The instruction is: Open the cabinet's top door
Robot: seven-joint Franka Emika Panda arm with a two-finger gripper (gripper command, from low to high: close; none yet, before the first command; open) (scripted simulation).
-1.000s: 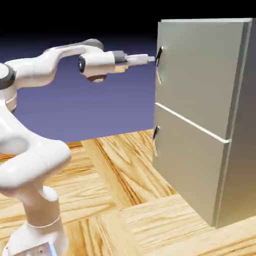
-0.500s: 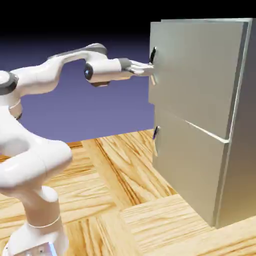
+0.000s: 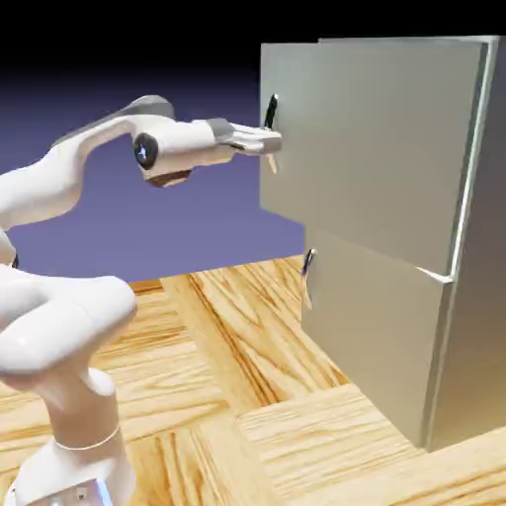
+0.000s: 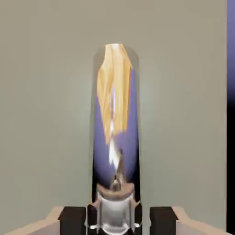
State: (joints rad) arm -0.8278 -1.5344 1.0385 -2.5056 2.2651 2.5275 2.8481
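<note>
The grey-beige cabinet stands on the exterior view's right. Its top door is swung partly out, its free edge well clear of the cabinet body. A thin dark bar handle runs down that edge. My gripper reaches in from the left and is shut on this handle. In the hand view the shiny handle stands upright between the fingertips, mirroring floor and backdrop, with the door panel filling the picture behind it.
The lower door stays flush with the cabinet, its small handle near its left edge. The wooden floor stretches under the arm. My arm's base rises at the lower left.
The gripper closed on the handle and drew back to the left. The top door swung out with it, its free edge moving steadily leftward.
</note>
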